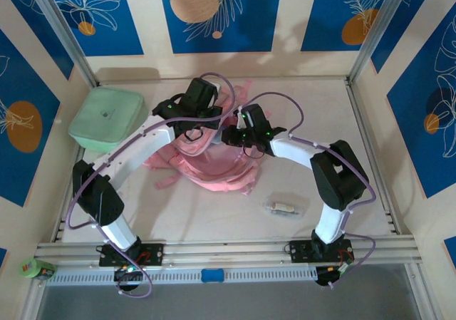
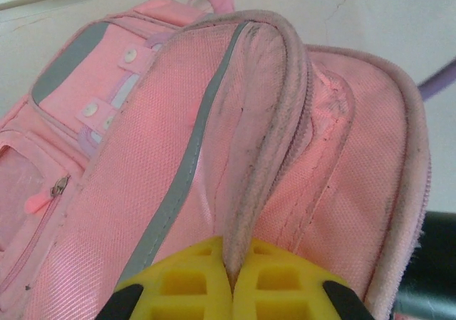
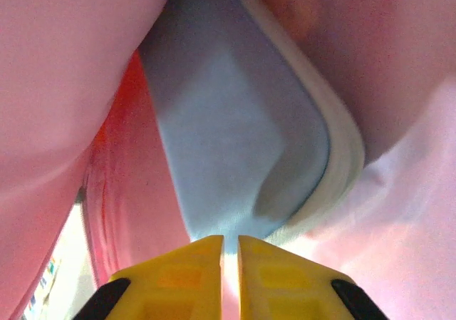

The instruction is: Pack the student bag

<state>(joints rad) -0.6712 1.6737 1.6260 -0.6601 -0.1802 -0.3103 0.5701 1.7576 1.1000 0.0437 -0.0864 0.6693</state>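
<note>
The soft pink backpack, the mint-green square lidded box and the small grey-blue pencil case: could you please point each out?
Soft pink backpack (image 1: pixel 217 169): top external view, crumpled pink body.
Mint-green square lidded box (image 1: pixel 108 117): top external view, lid centre.
Small grey-blue pencil case (image 3: pixel 228 120): right wrist view, flat face.

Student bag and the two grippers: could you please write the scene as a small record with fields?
bag: student bag, pink, middle of table
left gripper: shut on a piped edge of the bag
right gripper: shut on grey-blue case, pink fabric around it
outside bag: mint-green box, far left; small clear packet, near right
</note>
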